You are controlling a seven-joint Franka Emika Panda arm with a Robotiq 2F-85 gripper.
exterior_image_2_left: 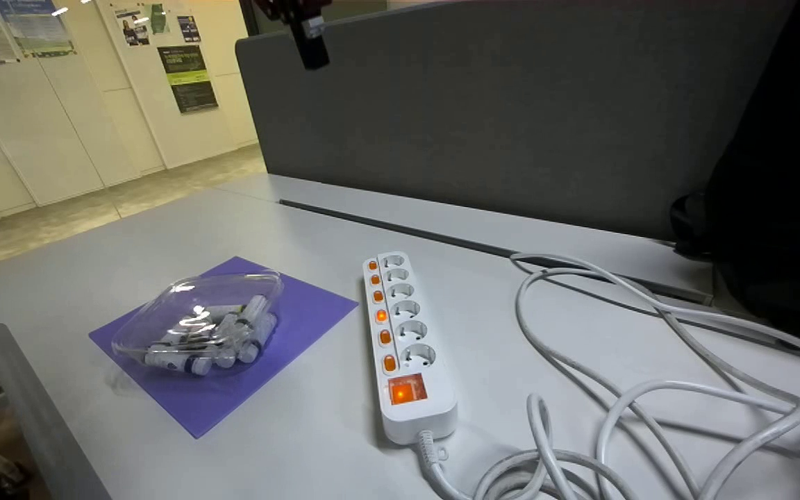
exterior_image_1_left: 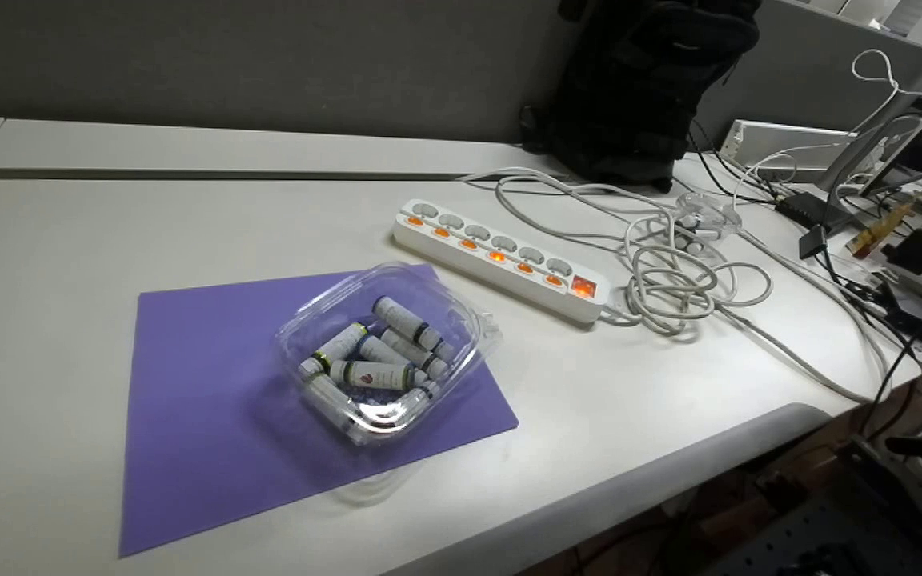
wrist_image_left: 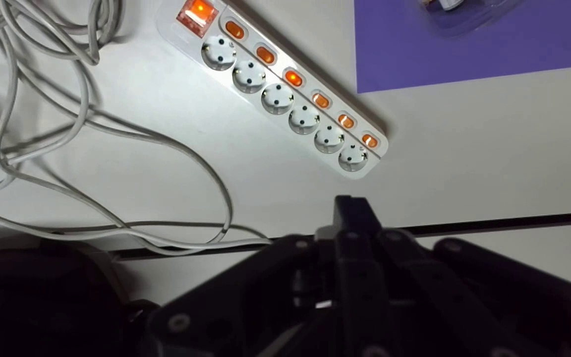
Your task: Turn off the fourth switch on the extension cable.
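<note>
- There's the gripper [exterior_image_2_left: 313, 57], hanging high just left of the middle in an exterior view, well apart from the strip; up close in the wrist view its jaws are together, tip against tip, and it has hold of nothing.
- Down below lies the extension cable [exterior_image_1_left: 501, 272], stretched across the white table [exterior_image_1_left: 45, 232], just right of a purple sheet [exterior_image_1_left: 213, 384] in both exterior views.
- Look along those six small orange switches [exterior_image_2_left: 378, 296], a round socket [wrist_image_left: 304, 119] beside each: counting from the far end, away from the cord, the fourth switch [exterior_image_2_left: 382, 316] glows!
- The big switch [exterior_image_2_left: 407, 391] at the near, cord end glows too.
- White cord [exterior_image_2_left: 430, 450] leaves that end and tumbles into loops on the right.
- Over on the sheet, a clear tub [exterior_image_1_left: 397, 280] holds labelled vials [exterior_image_1_left: 373, 374], lying every which way.
- Far right, a black backpack [exterior_image_1_left: 629, 96] stands before the grey partition [exterior_image_1_left: 269, 72].
</note>
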